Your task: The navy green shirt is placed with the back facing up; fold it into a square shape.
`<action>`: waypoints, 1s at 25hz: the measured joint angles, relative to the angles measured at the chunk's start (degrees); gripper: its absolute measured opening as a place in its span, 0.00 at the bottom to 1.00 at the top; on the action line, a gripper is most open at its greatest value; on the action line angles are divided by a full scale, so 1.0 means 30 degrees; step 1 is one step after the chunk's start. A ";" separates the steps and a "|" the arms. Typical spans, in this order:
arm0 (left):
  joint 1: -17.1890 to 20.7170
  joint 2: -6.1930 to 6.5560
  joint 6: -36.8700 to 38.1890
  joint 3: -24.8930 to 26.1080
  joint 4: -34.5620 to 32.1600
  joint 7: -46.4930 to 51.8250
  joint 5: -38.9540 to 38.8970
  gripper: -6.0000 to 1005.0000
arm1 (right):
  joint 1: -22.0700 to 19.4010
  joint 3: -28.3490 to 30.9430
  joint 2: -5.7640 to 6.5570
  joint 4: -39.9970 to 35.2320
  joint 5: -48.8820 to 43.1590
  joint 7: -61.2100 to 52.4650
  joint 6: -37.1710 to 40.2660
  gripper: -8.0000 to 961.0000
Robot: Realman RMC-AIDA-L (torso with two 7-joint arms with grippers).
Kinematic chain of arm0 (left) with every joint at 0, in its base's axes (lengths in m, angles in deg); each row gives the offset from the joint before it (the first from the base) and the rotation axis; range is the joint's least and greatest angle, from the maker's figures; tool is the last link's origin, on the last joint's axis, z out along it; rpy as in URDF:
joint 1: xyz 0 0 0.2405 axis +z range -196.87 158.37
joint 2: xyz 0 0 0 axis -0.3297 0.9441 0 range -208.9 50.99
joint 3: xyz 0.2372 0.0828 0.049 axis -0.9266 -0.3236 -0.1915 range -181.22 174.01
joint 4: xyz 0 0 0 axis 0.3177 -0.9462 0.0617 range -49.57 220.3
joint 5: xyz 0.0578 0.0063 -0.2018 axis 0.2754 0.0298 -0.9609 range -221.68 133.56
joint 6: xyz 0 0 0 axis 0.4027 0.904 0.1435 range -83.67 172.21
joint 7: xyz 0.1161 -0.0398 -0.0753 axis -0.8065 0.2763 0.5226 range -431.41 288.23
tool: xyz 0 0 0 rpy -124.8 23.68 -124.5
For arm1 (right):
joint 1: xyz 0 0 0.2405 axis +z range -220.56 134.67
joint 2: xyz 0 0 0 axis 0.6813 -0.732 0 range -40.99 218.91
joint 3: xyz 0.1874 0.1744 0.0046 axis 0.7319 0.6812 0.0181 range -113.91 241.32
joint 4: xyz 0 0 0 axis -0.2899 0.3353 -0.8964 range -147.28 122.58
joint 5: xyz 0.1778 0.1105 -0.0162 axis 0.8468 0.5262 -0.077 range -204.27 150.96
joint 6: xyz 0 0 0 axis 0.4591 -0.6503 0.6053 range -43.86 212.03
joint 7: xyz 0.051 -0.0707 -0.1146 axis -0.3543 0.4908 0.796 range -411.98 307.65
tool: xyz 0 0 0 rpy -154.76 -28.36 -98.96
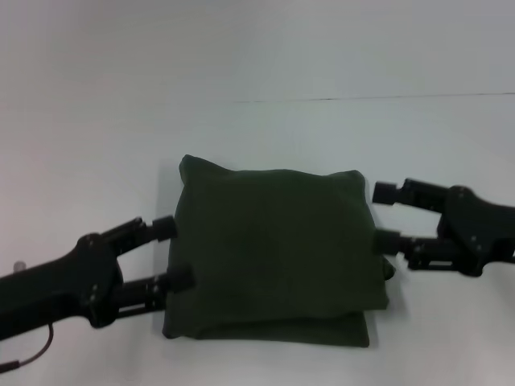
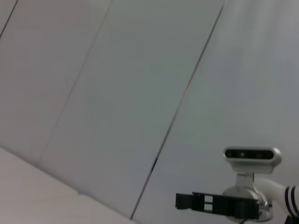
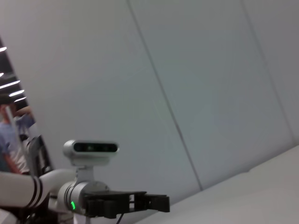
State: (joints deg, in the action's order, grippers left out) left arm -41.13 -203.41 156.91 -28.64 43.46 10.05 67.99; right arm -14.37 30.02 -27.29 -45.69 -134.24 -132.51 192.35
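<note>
1. The navy green shirt (image 1: 278, 253) lies in the middle of the white surface (image 1: 265, 133), already doubled into a plump, near-square bundle with a lower layer peeking out along its near edge; the folding looks all but done, so the step in hand appears to be backing off and tidying.

2. The left end effector (image 1: 171, 255) sits at the bundle's left edge, its two fingers spread apart with the tips well above the cloth and nothing pinched between them. To finish well it should draw straight out sideways, high and slow, so the top layer is not dragged askew.

3. The right end effector (image 1: 385, 215) stands open at the right edge, upper finger clear of the cloth, lower finger in the air well above its edge. A small tuft of fabric bulges just below that finger; it should not catch, so the retreat may be level or upward, away from the fold.

4. Hard to make out: whether either lower fingertip slips under the fabric; how many layers the bundle holds; whether the sleeves are tucked inside. No lettering shows.

5. Both wrist cameras point away from the surface, at pale panelled wall, and each catches only the opposite arm's camera and dark finger assembly, so neither shows the shirt.
</note>
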 joint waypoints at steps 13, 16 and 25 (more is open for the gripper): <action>0.0083 -0.0011 -0.0642 0.0161 -0.0205 -0.0964 0.4000 0.91 | 0.0561 -0.2986 0.0031 -0.0026 -0.1911 -0.2121 -0.2328 0.95; 0.0041 -0.0002 -0.0665 0.0066 -0.0194 -0.0969 0.4148 0.91 | 0.0643 -0.2997 -0.0016 -0.0025 -0.2193 -0.2171 -0.2484 0.95; -0.0001 0.0000 -0.0666 0.0025 -0.0184 -0.0983 0.4193 0.91 | 0.0669 -0.2911 0.0031 -0.0020 -0.2246 -0.2171 -0.2517 0.94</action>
State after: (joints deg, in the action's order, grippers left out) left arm -41.14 -203.41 154.92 -28.56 42.91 7.10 80.57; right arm -12.36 21.28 -27.20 -45.75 -140.97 -139.02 184.80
